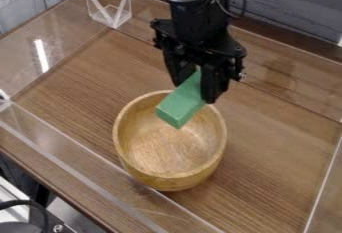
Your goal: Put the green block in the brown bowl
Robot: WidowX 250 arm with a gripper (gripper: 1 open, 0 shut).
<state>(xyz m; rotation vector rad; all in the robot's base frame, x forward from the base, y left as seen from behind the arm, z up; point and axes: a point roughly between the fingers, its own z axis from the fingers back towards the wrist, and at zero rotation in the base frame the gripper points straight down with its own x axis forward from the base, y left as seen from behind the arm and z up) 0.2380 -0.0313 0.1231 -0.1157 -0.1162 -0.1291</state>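
Right now, the black gripper has its fingers clamped on the green block, the bar sticking out beneath them and tilted! The block hangs over the upper part of the brown bowl, in front of its far rim as we look, and whether it touches the wood I can't tell. Down sits the bowl on the brown wooden table, round, thick-walled, its pale inside showing below the block. Well beyond the bowl, up to the left, stands a clear wire-like object. And a black cable curls in the corner, lower left of the bowl.
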